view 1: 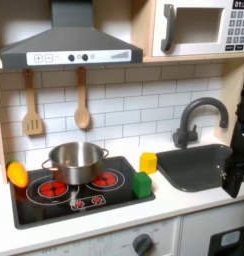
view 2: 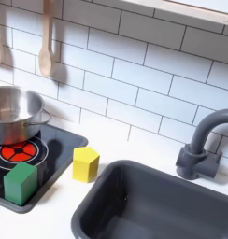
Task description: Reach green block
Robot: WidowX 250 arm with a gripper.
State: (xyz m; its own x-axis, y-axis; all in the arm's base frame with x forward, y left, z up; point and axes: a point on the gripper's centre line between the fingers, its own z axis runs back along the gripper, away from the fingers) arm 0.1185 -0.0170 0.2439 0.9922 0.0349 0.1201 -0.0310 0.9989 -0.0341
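The green block [view 1: 142, 184] sits on the front right corner of the black stove top [view 1: 54, 205], a little below the centre of the first exterior view; in the second exterior view it is at the lower left of the frame [view 2: 20, 183], on the corner of the stove. The yellow block [view 1: 148, 161] stands just behind it on the white counter, between the stove and the dark sink [view 1: 194, 165]. A steel pot [view 1: 76, 160] is on the stove, well to the left of the green block. The gripper [view 1: 234, 180] hangs at the right edge of the first exterior view, above the sink, apart from the block. I cannot tell if its jaws are open or closed.
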